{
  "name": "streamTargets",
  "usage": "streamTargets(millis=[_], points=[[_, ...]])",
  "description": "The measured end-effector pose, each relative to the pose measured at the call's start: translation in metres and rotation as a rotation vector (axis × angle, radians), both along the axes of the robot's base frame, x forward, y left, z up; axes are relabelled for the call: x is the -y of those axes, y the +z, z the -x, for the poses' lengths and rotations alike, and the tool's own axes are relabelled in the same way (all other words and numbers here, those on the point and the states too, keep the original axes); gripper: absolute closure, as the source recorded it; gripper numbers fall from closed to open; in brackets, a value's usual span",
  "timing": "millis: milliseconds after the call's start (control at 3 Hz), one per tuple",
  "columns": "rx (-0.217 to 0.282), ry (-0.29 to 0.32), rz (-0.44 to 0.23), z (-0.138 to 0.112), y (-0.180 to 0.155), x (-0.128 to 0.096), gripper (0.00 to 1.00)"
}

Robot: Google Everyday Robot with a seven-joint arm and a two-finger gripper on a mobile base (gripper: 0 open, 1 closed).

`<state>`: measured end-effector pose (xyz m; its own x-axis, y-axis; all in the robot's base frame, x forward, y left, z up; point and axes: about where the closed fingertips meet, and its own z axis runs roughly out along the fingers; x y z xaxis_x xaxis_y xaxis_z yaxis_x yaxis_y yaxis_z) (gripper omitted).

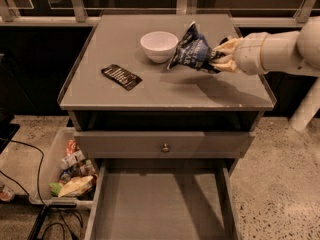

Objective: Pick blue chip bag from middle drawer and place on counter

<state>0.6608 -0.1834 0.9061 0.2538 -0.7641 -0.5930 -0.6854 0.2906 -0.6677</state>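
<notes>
The blue chip bag (191,51) is dark blue foil with white lettering. It hangs tilted above the right middle of the counter (165,91), just right of the white bowl. My gripper (216,57) comes in from the right on a white arm and is shut on the bag's right end. The bag is off the counter surface, and its shadow falls below it. The middle drawer (160,204) is pulled out at the bottom of the view, and its grey floor is bare.
A white bowl (159,46) stands at the counter's middle back. A flat black packet (121,77) lies at the left middle. A closed drawer front with a round knob (165,147) sits under the counter. A bin of snack packets (70,171) stands on the floor at left.
</notes>
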Motion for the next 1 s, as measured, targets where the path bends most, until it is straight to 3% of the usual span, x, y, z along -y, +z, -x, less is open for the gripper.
streamTargets(millis=[333,1000], points=[[-0.048,0.001,-0.002,-0.0114,-0.0188,-0.0001,1.0],[-0.051,0.002,-0.002,-0.0115,-0.0197,-0.0003,0.59]])
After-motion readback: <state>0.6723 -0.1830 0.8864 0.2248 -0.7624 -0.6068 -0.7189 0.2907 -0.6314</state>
